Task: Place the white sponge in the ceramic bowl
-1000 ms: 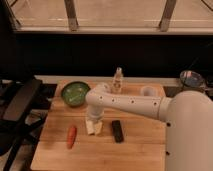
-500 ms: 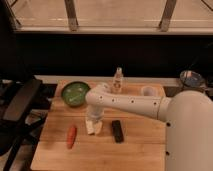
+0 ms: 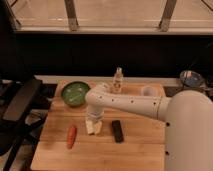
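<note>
Down at the desk point(image 3: 140, 150) with the gripper point(image 3: 93, 124), between carrot point(image 3: 71, 136) and black bar point(image 3: 117, 131), near both. Open wood from there to the bowl point(image 3: 75, 93). Behind the arm point(image 3: 130, 102), well apart: bottle point(image 3: 118, 80), cup point(image 3: 146, 91). Bare boards along the near edge.

The one camera sits high on the near side of the scene, just above and behind the robot's white body point(image 3: 192, 132), whose bulk fills the near right corner. It faces forward and tilts down across the wooden table point(image 3: 142, 150) toward the far windows point(image 3: 115, 15). Its range is middling: nearly the whole tabletop shows, out to the ceramic bowl point(image 3: 75, 93) at the far left. The arm point(image 3: 130, 104) reaches leftward from the body, and the gripper point(image 3: 93, 120) hangs at mid-table, pointing down at the white sponge point(image 3: 92, 129).
</note>
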Action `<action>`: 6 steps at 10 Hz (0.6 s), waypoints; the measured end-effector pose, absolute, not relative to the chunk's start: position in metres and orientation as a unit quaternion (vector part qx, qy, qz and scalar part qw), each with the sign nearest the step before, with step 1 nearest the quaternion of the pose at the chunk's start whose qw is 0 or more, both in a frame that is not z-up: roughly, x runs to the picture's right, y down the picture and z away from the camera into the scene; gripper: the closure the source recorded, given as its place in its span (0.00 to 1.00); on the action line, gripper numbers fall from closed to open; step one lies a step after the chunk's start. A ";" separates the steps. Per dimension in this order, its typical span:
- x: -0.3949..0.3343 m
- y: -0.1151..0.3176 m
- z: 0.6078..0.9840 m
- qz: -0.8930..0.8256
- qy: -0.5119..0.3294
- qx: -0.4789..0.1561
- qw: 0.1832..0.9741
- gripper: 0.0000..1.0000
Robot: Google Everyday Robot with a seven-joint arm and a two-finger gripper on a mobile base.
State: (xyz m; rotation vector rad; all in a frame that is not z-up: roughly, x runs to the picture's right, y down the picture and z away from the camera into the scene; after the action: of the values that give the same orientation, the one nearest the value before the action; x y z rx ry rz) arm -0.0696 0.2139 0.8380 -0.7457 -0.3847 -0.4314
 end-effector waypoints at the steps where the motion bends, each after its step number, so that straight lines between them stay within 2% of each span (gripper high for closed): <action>1: -0.073 0.213 0.838 -0.214 -0.180 -0.364 0.888 0.69; 3: -0.074 0.214 0.838 -0.218 -0.178 -0.366 0.887 0.85; 4: -0.074 0.213 0.837 -0.215 -0.179 -0.365 0.888 0.97; 6: -0.074 0.212 0.837 -0.216 -0.179 -0.366 0.888 1.00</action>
State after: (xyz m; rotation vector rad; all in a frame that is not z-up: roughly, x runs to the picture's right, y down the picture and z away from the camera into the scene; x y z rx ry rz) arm -0.0739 0.2119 0.8370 -0.7599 -0.3713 -0.4491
